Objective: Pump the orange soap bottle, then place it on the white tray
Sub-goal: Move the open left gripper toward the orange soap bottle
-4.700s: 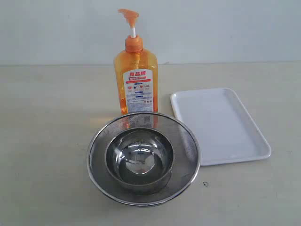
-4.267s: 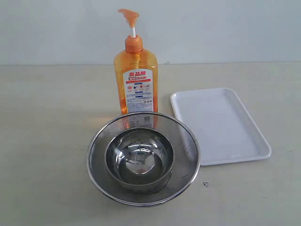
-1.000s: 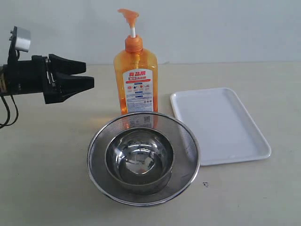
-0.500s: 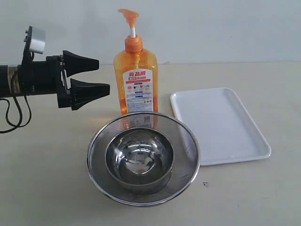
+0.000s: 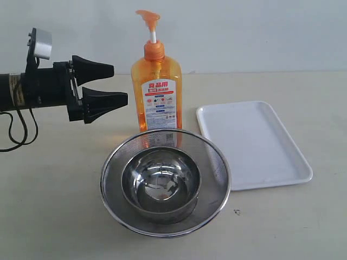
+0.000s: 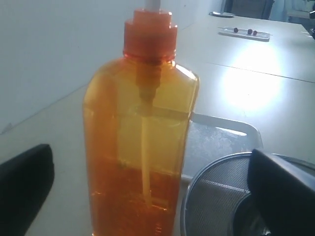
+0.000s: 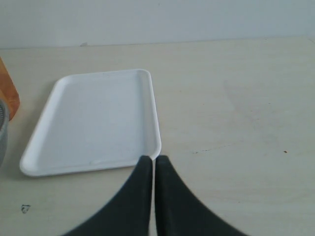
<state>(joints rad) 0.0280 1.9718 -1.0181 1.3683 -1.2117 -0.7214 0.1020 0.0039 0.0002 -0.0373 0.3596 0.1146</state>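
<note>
The orange soap bottle stands upright behind the steel bowls, pump head raised on its white stem; up close in the left wrist view the orange soap bottle fills the middle. My left gripper is open, just left of the bottle at mid height, its fingertips short of its sides. The white tray lies flat to the bottle's right, empty. My right gripper is shut on nothing, hovering over the table by a corner of the white tray; it is out of the exterior view.
A round steel mesh strainer with a smaller steel bowl inside sits in front of the bottle, close to the tray's left edge. A pale wall runs behind the table. A small dark mark is on the tabletop.
My left arm came in from the left toward the bottle and its jaws widened. Over the last half second it barely shifted. Bottle, bowls and tray stayed put.
</note>
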